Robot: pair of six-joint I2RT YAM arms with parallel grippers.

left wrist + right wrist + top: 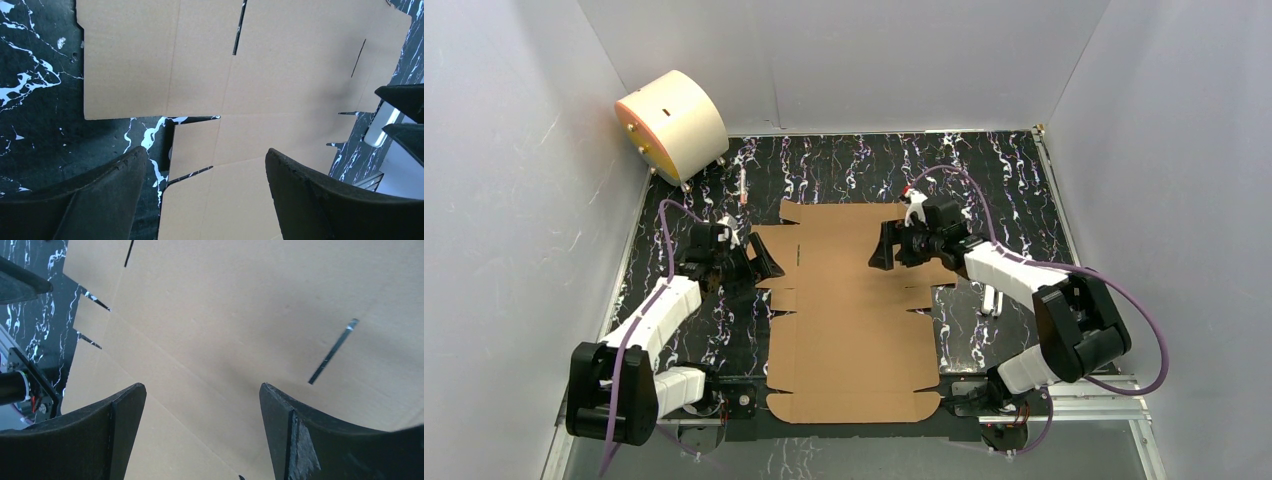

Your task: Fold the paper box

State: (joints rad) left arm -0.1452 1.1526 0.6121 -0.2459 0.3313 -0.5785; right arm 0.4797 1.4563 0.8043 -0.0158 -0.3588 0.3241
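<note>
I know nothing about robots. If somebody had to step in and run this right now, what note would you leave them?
Left gripper: open, empty, at the sheet's left edge.
Right gripper: open, empty, over the sheet's right part.
Paper box: a flat, unfolded cardboard sheet on the table between the arms.
Done: nothing folded yet.
Left: raise the flaps and walls and close the box.

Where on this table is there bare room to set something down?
Bare table runs along the back, between the far edge of the paper box and the rear wall, widest toward the right corner. The drum fills the back-left corner. Both sides are crowded: the left claw and right claw hang open over the sheet's edges.
</note>
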